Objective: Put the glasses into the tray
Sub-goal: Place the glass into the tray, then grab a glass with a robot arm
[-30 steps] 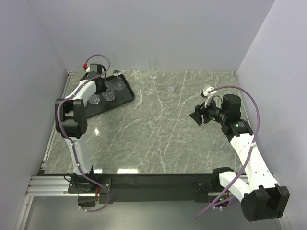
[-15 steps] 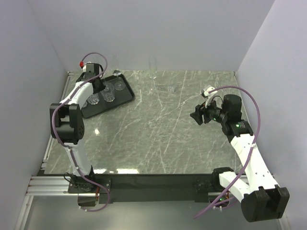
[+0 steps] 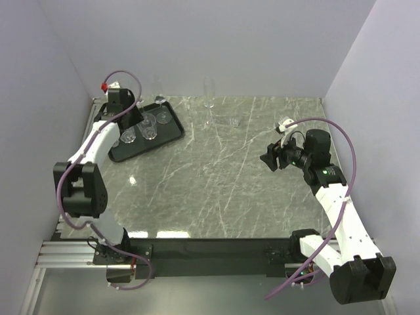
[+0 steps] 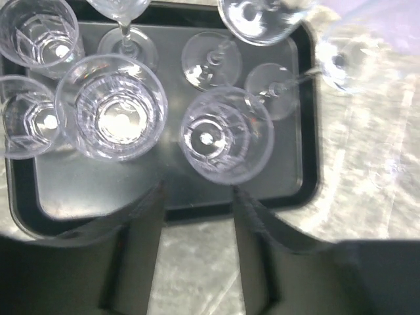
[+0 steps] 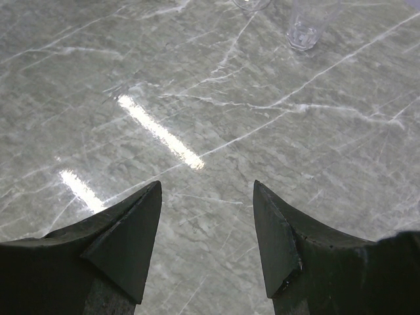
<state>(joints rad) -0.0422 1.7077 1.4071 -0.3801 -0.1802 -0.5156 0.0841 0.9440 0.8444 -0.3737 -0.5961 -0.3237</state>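
The right gripper (image 5: pixel 207 190) hangs over the bare tabletop (image 5: pixel 197 98) with its jaws apart and empty, probably kept aside until it is needed. A short tumbler (image 5: pixel 306 23) stands ahead of it. Farther left, the left gripper (image 4: pixel 198 190) is above the near rim of the tray (image 4: pixel 310 151), and its jaws are parted with nothing between them. Several glasses (image 4: pixel 226 134) stand upright inside the tray, close together, which I think saves room. By the far wall a tall flute (image 3: pixel 209 92) is not yet collected.
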